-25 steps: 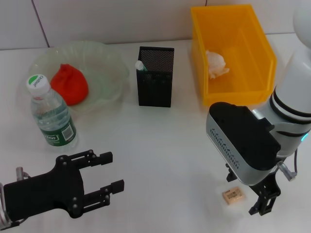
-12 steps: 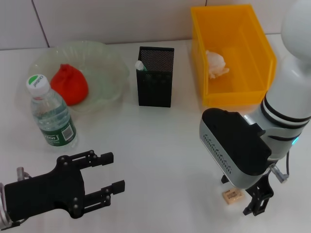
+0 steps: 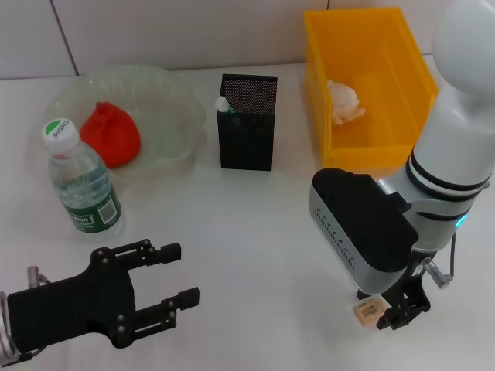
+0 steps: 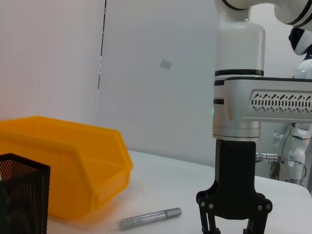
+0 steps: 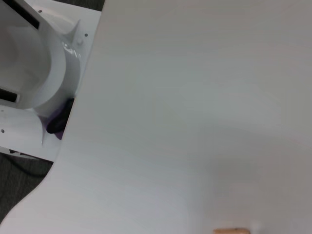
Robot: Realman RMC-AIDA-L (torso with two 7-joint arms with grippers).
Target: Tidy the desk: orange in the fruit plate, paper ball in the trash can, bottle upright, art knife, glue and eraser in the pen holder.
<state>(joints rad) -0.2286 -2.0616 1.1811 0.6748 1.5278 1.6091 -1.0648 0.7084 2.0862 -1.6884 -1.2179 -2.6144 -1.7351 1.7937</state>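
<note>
The tan eraser lies on the white table near the front right; its edge shows in the right wrist view. My right gripper is open and low over it, one finger on each side; it also shows in the left wrist view. My left gripper is open and empty at the front left. The orange lies in the fruit plate. The bottle stands upright. The paper ball is in the trash can. The pen holder holds a white-tipped stick.
In the left wrist view a silver pen-like tool lies on the table between the trash can and my right gripper; the right arm hides it in the head view. The table's edge and the robot's base show in the right wrist view.
My right gripper has moved left and a little nearer, from beside the eraser to straddling it. The left arm and the other things have not moved.
</note>
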